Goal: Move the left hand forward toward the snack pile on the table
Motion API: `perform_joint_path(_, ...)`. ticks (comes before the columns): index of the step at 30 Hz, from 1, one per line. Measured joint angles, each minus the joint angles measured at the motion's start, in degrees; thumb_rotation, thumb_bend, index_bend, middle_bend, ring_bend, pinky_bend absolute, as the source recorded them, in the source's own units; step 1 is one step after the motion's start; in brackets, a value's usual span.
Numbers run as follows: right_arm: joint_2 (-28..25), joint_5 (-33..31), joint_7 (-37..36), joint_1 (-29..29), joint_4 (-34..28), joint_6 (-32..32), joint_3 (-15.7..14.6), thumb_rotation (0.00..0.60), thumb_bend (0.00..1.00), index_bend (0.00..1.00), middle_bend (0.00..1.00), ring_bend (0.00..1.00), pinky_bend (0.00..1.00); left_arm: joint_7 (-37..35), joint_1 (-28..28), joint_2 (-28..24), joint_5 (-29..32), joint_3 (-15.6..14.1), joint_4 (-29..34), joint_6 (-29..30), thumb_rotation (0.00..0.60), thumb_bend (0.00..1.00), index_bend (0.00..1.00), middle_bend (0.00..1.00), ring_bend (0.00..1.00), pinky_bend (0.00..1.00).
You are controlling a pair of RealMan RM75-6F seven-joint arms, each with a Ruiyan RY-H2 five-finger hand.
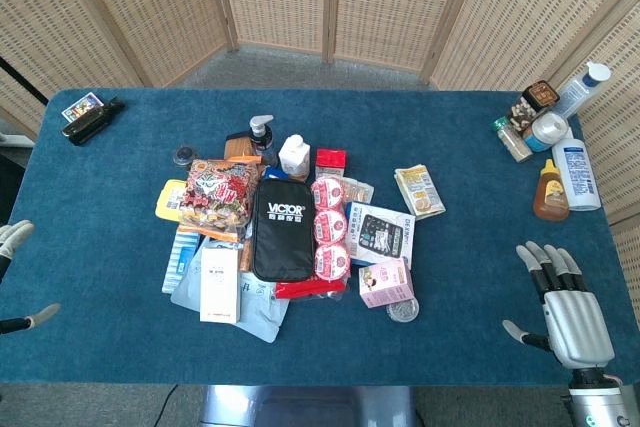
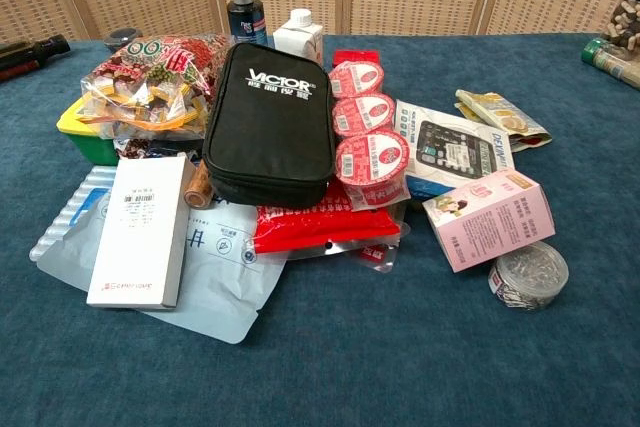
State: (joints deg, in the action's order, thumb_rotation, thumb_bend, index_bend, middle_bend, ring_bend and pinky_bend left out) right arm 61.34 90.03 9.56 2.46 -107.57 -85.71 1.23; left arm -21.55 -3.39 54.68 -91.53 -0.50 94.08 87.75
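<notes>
The snack pile [image 1: 285,232] lies heaped at the middle of the blue desk [image 1: 470,277], a black Victor case [image 1: 282,229] on top beside a bag of wrapped candies [image 1: 218,197]. The left hand [image 1: 14,247] shows only at the frame's left edge, well apart from the pile; its fingers [image 1: 42,314] look spread and hold nothing. The right hand [image 1: 565,307] rests open and empty. Most items look light; crinkly wrappers would likely slip, so the stiff case or white box [image 2: 140,232] offers firmer purchase.
</notes>
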Motion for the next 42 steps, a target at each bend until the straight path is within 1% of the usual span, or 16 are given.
perform_joint_path(7, 0.02, 0.19, 0.01, 0.12, 0.01, 0.19, -0.08, 0.600, 0.00, 0.00, 0.00, 0.00, 0.00, -0.16, -0.39, 0.13, 0.78, 0.08, -0.47, -1.14, 0.600, 0.03, 0.00, 0.00, 0.00, 0.00)
perform_joint_path(10, -0.06, 0.04, -0.05, 0.01, -0.01, -0.24, 0.13, 0.600, 0.00, 0.00, 0.00, 0.00, 0.00, 0.40, -0.87, 0.15, -0.47, -0.13, -0.80, -1.47, 0.600, 0.03, 0.00, 0.00, 0.00, 0.00)
perform_joint_path(12, -0.13, -0.40, -0.08, -0.07, 0.04, -0.32, 0.27, 0.600, 0.00, 0.00, 0.00, 0.00, 0.00, 1.30, -1.68, 0.28, -2.43, -0.30, -1.75, -1.75, 0.600, 0.03, 0.00, 0.00, 0.00, 0.00)
perform_joint_path(16, -0.22, -1.42, -0.28, -0.06, 0.19, -0.34, 0.77, 0.600, 0.00, 0.00, 0.00, 0.00, 0.00, 4.09, -4.41, 0.86, -9.18, -0.14, -5.72, -1.30, 0.600, 0.01, 0.00, 0.00, 0.00, 0.00)
perform_joint_path(22, -0.16, -2.70, -0.05, 0.03, 0.44, -0.27, 1.37, 0.600, 0.00, 0.00, 0.00, 0.00, 0.00, 10.84, -11.51, 0.93, -23.91, 0.25, -11.57, -0.23, 0.600, 0.00, 0.00, 0.00, 0.00, 0.00)
perform_joint_path(24, -0.15, -3.12, -0.02, 0.06, 0.62, -0.17, 1.50, 0.600, 0.00, 0.00, 0.00, 0.00, 0.00, 13.08, -14.71, 1.40, -30.31, 0.10, -14.33, 0.44, 0.600, 0.00, 0.00, 0.00, 0.00, 0.00)
perform_joint_path(25, -0.14, -3.28, -0.01, 0.07, 0.70, -0.16, 1.59, 0.600, 0.00, 0.00, 0.00, 0.00, 0.00, 13.57, -15.54, 1.63, -31.88, 0.03, -15.19, 0.61, 0.600, 0.00, 0.00, 0.00, 0.00, 0.00)
perform_joint_path(26, -0.16, -3.46, -0.11, 0.06, 0.77, -0.20, 1.69, 0.600, 0.00, 0.00, 0.00, 0.00, 0.00, 14.38, -17.21, 2.24, -34.91, -0.20, -17.14, 0.99, 0.600, 0.00, 0.00, 0.00, 0.00, 0.00)
perform_joint_path(30, -0.31, -3.95, -0.67, -0.03, 1.00, -0.45, 2.00, 0.600, 0.00, 0.00, 0.00, 0.00, 0.00, 15.51, -21.72, 5.49, -42.49, -1.38, -24.94, 2.48, 0.600, 0.00, 0.00, 0.00, 0.00, 0.00)
perform_joint_path(32, -0.40, -4.29, -1.01, -0.07, 1.13, -0.49, 2.14, 0.600, 0.00, 0.00, 0.00, 0.00, 0.00, 15.68, -23.69, 7.77, -44.75, -2.18, -29.59, 3.34, 0.600, 0.00, 0.00, 0.00, 0.00, 0.00)
perform_joint_path(38, -0.50, -4.56, -1.36, -0.03, 1.29, -0.39, 2.28, 0.600, 0.00, 0.00, 0.00, 0.00, 0.00, 15.90, -28.93, 14.92, -47.98, -4.87, -42.03, 4.33, 0.600, 0.00, 0.00, 0.00, 0.00, 0.00)
perform_joint_path(42, -0.55, -4.89, -1.64, 0.00, 1.38, -0.29, 2.39, 0.600, 0.00, 0.00, 0.00, 0.00, 0.00, 16.33, -32.18, 19.36, -48.67, -6.62, -46.90, 4.18, 0.600, 0.00, 0.00, 0.00, 0.00, 0.00)
